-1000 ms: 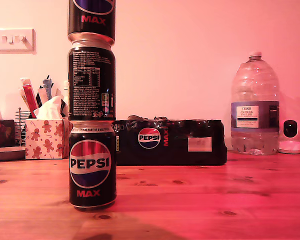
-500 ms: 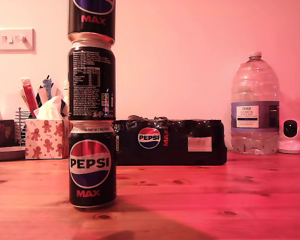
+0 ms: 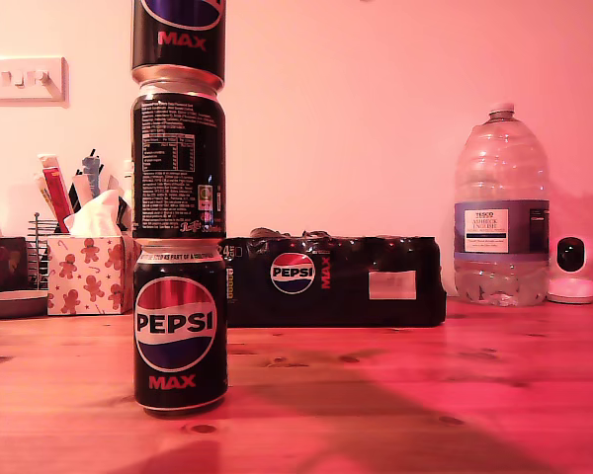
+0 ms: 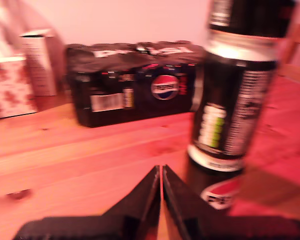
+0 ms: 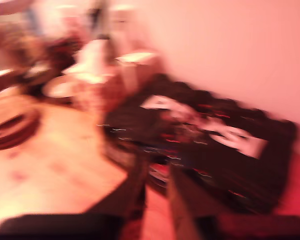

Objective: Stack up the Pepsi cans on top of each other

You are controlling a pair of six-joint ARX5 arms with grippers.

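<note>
Jaws pressed together, my first gripper (image 4: 161, 170) faces three stacked Pepsi cans (image 3: 179, 163).

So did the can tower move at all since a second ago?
Hardly. The three stacked Pepsi cans sit a touch further toward the exterior view's left, and so does everything else, so probably the camera shifted. A shadow has spread over the table. The stack stands unchanged; nothing was grabbed or released.

The exterior view sat low at table (image 3: 395, 395) level, facing the wall. Both wrist views looked along their jaws; all 3 shared the multipack (image 3: 336, 281) (image 4: 135, 85) (image 5: 205, 145).
</note>
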